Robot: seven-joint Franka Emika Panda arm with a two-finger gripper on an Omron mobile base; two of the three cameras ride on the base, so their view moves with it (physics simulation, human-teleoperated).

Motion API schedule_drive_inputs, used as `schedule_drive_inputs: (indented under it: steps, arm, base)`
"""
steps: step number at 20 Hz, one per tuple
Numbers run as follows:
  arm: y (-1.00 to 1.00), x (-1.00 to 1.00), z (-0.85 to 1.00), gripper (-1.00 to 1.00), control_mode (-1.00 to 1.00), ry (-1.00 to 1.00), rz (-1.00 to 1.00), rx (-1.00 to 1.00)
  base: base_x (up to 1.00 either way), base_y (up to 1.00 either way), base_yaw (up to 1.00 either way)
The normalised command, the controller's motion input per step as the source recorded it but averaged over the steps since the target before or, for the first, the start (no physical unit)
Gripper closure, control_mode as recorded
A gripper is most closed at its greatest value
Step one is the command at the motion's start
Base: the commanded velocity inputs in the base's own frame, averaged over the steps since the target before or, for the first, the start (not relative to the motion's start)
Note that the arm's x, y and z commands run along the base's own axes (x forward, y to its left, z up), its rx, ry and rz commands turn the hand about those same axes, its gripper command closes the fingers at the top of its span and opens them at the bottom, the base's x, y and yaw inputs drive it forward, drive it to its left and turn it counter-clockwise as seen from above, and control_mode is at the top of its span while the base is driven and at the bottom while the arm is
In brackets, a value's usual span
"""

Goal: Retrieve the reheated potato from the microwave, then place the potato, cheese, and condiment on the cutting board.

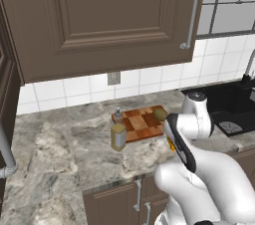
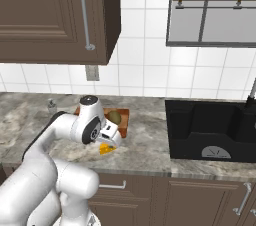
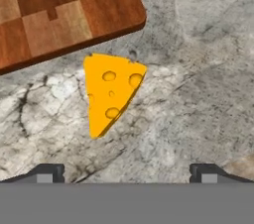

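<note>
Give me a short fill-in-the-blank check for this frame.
1. The potato sits on the ____.
2. The cheese lies on the ____, off the cutting board.
3. The tool above the cheese has its jaws ____.

Missing words: cutting board; counter; open

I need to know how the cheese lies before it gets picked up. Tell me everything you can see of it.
The cheese is a yellow-orange wedge with round holes in its top face. It lies flat on the marble counter, just off the cutting board corner, apart from it. Nothing touches it; the open fingers hover above.
</note>
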Motion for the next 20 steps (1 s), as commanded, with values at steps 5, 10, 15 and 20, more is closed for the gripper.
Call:
schedule_drive_inputs:
  steps: [5,10,15,20]
  arm:
    - [0.0,0.27,-0.23,-1.0,-1.0,0.07,0.0,0.0]
    - [0.0,0.27,-0.18,-1.0,-1.0,0.03,0.0,0.0]
    - [0.0,0.19,-0.18,-1.0,-1.0,0.04,0.0,0.0]
    - [-0.01,0.15,-0.21,-1.0,-1.0,0.0,0.0,0.0]
  base:
    - [0.0,0.0,0.0]
    - [0.0,0.0,0.0]
    - [0.0,0.0,0.0]
    - [0.0,0.0,0.0]
